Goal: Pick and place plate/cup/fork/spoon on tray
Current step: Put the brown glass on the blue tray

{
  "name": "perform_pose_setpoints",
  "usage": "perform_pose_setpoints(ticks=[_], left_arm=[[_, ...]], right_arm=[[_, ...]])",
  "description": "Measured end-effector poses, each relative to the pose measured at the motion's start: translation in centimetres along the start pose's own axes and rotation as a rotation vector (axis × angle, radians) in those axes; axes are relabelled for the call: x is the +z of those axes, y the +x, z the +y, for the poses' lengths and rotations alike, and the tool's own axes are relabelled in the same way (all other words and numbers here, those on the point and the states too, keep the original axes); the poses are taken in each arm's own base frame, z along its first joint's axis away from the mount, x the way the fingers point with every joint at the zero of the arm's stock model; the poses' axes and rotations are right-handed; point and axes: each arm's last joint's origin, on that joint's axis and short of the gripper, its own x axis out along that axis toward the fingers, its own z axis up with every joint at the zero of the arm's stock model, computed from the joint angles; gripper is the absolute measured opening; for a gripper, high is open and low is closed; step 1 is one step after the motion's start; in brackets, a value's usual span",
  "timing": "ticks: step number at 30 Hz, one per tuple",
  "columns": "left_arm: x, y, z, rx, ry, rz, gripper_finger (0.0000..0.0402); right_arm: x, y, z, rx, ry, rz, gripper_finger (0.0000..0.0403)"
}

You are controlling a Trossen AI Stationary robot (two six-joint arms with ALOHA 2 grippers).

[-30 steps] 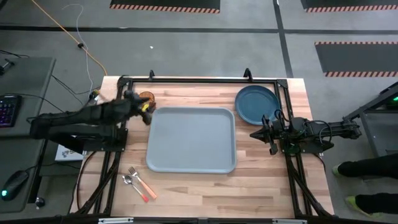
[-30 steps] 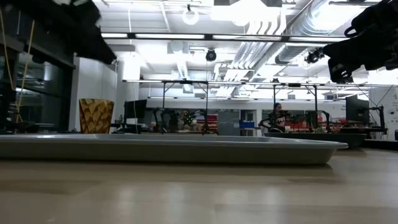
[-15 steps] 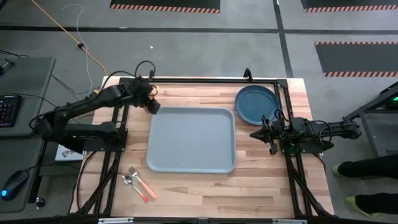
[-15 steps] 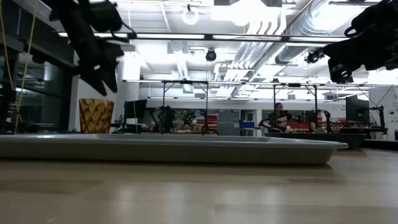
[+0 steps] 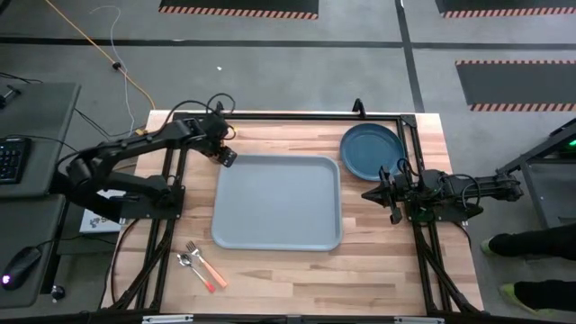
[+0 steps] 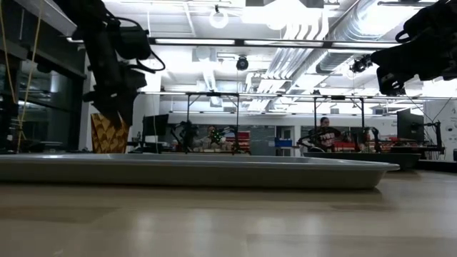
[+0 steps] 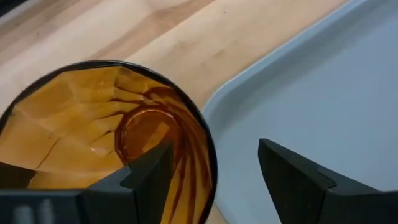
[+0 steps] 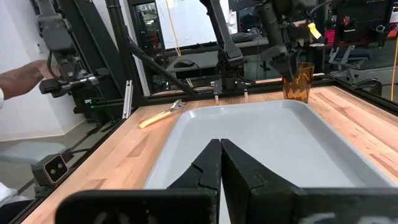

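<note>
The amber cup (image 7: pixel 87 130) stands upright on the table at the tray's far left corner; it also shows in the low view (image 6: pixel 110 135). My left gripper (image 7: pixel 214 149) is open right above it, one finger over the cup's mouth and the other outside, toward the tray (image 5: pixel 277 202). In the high view my left gripper (image 5: pixel 225 156) hides the cup. The blue plate (image 5: pixel 372 149) lies on the table off the tray's far right corner. The fork (image 5: pixel 206 265) and spoon (image 5: pixel 184 261) lie near the table's near left. My right gripper (image 5: pixel 369 194) is shut and empty by the tray's right edge.
A black frame runs along the table's far edge and sides (image 5: pixel 288 115). A person's hand (image 8: pixel 25 78) shows beyond the table's near side in the right wrist view. The tray's inside is bare.
My left gripper has come down over the cup. The cup has stayed where it was.
</note>
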Motion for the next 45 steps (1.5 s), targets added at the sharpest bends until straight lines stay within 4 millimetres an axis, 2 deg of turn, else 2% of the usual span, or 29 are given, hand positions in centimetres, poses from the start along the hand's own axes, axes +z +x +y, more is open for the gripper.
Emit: perform_pose_setpoints(ticks=[5, 11, 12, 15, 19, 22, 25, 30, 35, 40, 45], left_arm=[[0.0, 0.3, 0.1, 0.051, 0.004, 0.008, 0.0159], [0.1, 0.1, 0.1, 0.053, 0.108, -0.004, 0.0025], [0.3, -0.1, 0.1, 0.061, 0.125, -0.009, 0.0014], [1.5, -1.5, -0.1, 0.075, 0.161, -0.056, 0.0015], [3.6, -4.7, -1.2, 0.052, 0.227, -0.14, 0.0006], [4.5, -7.6, -2.8, 0.009, 0.293, -0.197, 0.0006], [4.2, -9.1, -5.5, -0.056, 0.389, -0.216, 0.0005], [1.2, -8.0, -10.4, -0.128, 0.534, -0.08, 0.0004], [-1.5, -6.2, -13.9, -0.063, 0.607, 0.022, 0.0003], [-1.7, -4.7, -15.3, -0.038, 0.579, 0.014, 0.0003], [-2.6, -2.9, -14.3, -0.02, 0.517, 0.036, 0.0003]], right_arm=[[0.0, 0.0, 0.0, 0.0, 0.0, 0.001, 0.0], [0.0, 0.0, 0.0, 0.0, 0.0, 0.0, 0.0], [0.0, 0.0, 0.0, 0.0, 0.0, 0.0, 0.0], [0.0, 0.0, 0.0, 0.0, 0.0, 0.0, 0.0], [0.0, 0.0, 0.0, 0.0, 0.0, 0.0, 0.0], [0.0, 0.0, 0.0, 0.0, 0.0, 0.0, 0.0], [0.0, 0.0, 0.0, 0.0, 0.0, 0.001, 0.0], [0.0, 0.0, 0.0, 0.0, 0.0, 0.0, 0.0], [0.0, 0.0, 0.0, 0.0, 0.0, 0.001, 0.0], [0.0, 0.0, 0.0, 0.0, 0.0, 0.001, 0.0], [0.0, 0.0, 0.0, 0.0, 0.0, 0.0, 0.0]])
